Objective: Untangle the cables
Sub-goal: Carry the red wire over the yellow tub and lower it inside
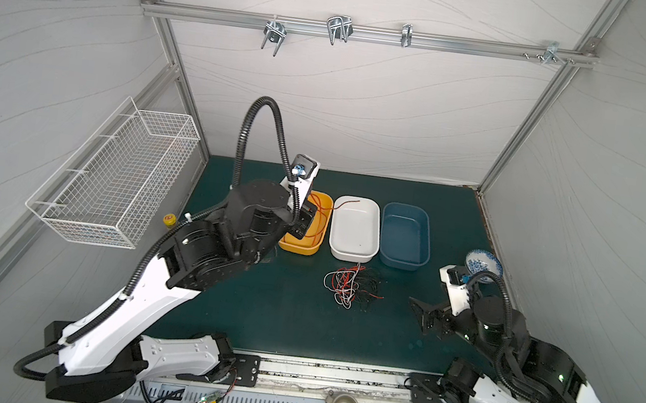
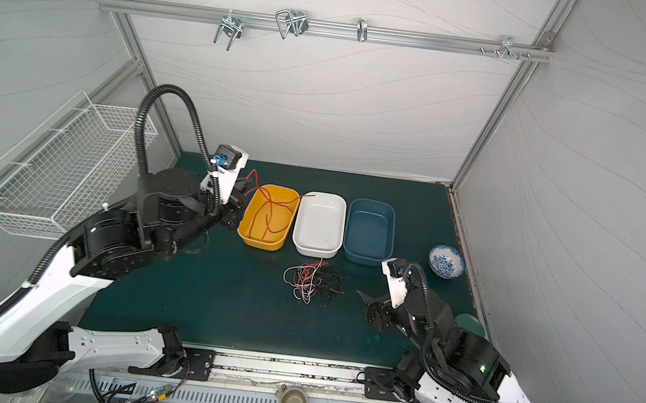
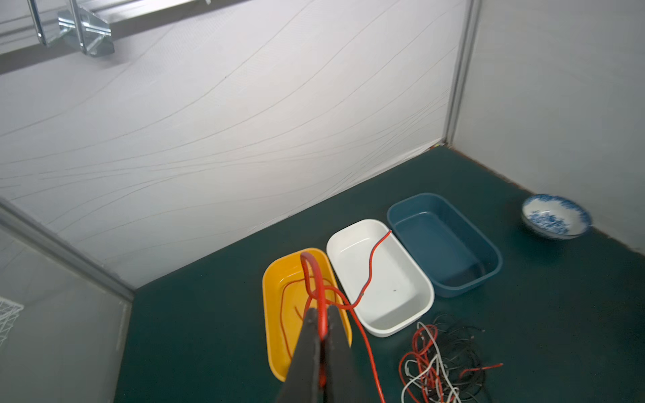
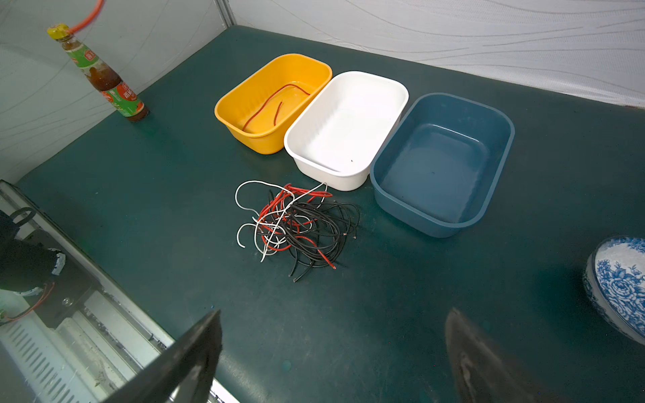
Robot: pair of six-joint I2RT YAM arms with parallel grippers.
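A tangle of thin red, black and white cables lies on the green mat in front of the white tub. My left gripper hangs above the yellow tub, shut on a long red cable. That cable loops down into the yellow tub, and its free end reaches over the white tub. My right gripper stands open and empty, low over the mat to the right of the tangle.
An empty blue tub stands right of the white one. A blue-and-white bowl sits at the far right. A sauce bottle stands at the mat's left edge, below a wire basket on the wall.
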